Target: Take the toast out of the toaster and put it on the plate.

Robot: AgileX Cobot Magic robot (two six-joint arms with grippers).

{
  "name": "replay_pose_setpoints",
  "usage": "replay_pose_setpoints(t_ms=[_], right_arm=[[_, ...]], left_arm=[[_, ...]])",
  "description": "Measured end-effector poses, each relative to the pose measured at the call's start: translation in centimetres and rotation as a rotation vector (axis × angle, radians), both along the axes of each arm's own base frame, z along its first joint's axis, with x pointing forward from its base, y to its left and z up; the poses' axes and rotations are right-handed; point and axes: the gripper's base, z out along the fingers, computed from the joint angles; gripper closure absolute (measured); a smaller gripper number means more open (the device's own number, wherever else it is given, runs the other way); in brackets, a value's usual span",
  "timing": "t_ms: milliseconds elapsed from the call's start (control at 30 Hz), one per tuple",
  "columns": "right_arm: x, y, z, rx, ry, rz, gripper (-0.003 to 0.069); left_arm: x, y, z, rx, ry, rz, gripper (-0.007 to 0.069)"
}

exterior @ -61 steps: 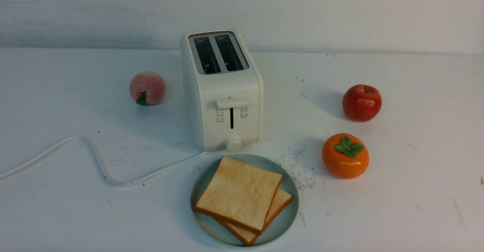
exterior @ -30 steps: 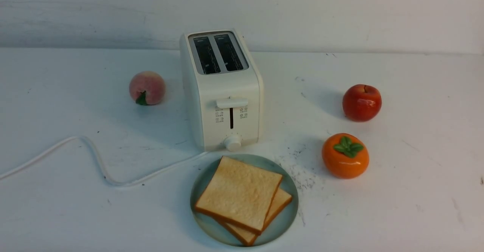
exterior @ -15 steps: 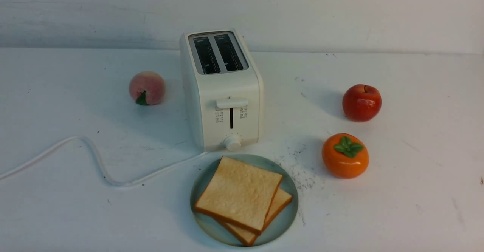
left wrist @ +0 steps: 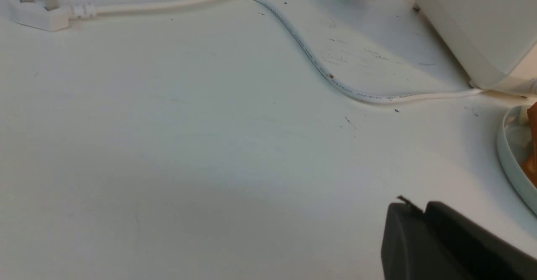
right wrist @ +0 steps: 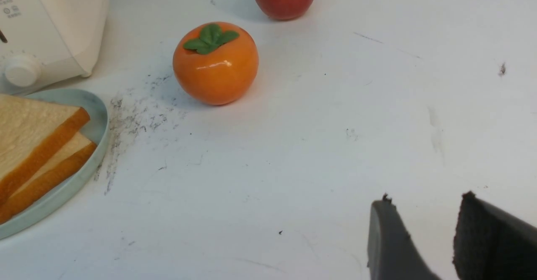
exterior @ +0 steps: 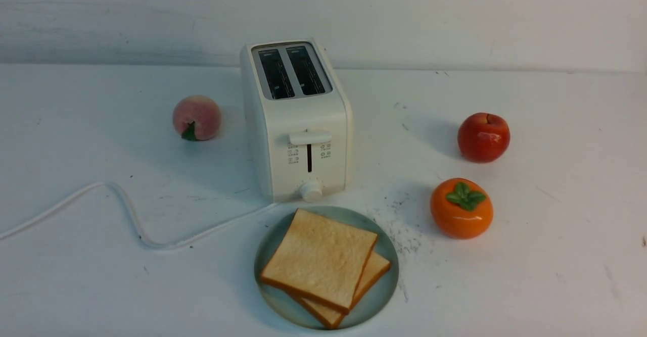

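Observation:
The cream-white toaster (exterior: 298, 125) stands mid-table with both top slots dark and no toast showing in them. In front of it the pale green plate (exterior: 388, 281) carries two slices of toast (exterior: 321, 258), one stacked askew on the other. Neither gripper shows in the front view. In the left wrist view my left gripper (left wrist: 419, 206) is shut on nothing, over bare table, with the plate's rim (left wrist: 509, 162) off to one side. My right gripper (right wrist: 426, 197) stands open and empty over bare table, away from the plate (right wrist: 94, 116) and toast (right wrist: 29, 133).
A peach (exterior: 197, 117) sits left of the toaster. A red apple (exterior: 483, 137) and an orange persimmon (exterior: 461, 208) sit to the right. The toaster's white cord (exterior: 131, 215) snakes across the left table to a plug (left wrist: 37, 13).

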Motion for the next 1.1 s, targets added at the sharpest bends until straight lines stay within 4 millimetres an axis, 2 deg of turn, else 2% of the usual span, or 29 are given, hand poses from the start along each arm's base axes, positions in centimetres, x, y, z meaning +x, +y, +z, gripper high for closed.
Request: replay_pose_setpoints(t_ms=[1100], right_arm=[[0.00, 0.00, 0.00, 0.000, 0.000, 0.000, 0.0419]], left_arm=[[0.00, 0.00, 0.00, 0.000, 0.000, 0.000, 0.0554]])
